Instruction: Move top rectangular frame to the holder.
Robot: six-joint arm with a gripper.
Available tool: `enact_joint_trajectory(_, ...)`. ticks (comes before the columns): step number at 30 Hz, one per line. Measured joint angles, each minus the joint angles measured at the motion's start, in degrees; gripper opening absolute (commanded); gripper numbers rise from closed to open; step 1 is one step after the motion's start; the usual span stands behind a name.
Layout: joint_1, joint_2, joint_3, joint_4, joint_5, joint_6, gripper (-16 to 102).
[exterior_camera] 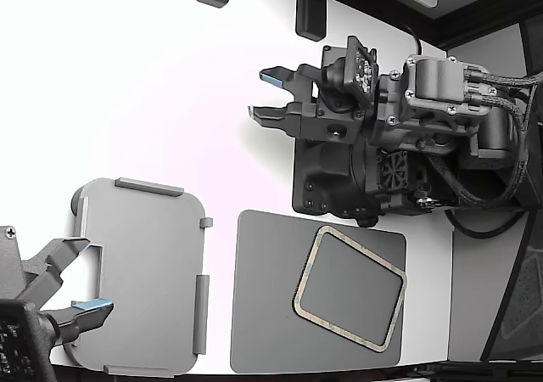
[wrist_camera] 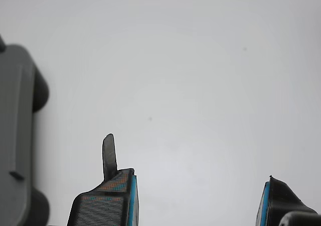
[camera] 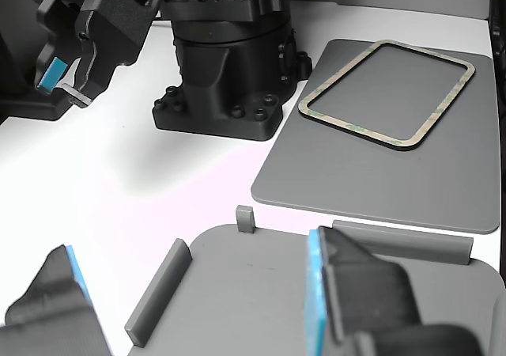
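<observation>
Top rectangular frame (exterior_camera: 349,289) askew on mat (exterior_camera: 263,314), clear all round; end effector (exterior_camera: 259,95) open, empty.

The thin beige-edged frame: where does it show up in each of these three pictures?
Exterior view: the frame lies tilted on the dark mat, lower right.
Wrist view: not in it.
Other view: the frame is upper right, on the mat.
Shared landmark: the light grey holder.

hand (wrist_camera: 198,198) empty, fingers spread apart
</observation>
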Motion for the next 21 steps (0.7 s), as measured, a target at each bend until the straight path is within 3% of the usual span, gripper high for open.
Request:
enact_joint_trajectory(15, 0.0, 0.0, -0.1, 0.0, -1.8, -1.2, 100)
enact_joint_trajectory(21, 0.0, -0.3, -1.1, 0.0, -4.3, -3.5, 83)
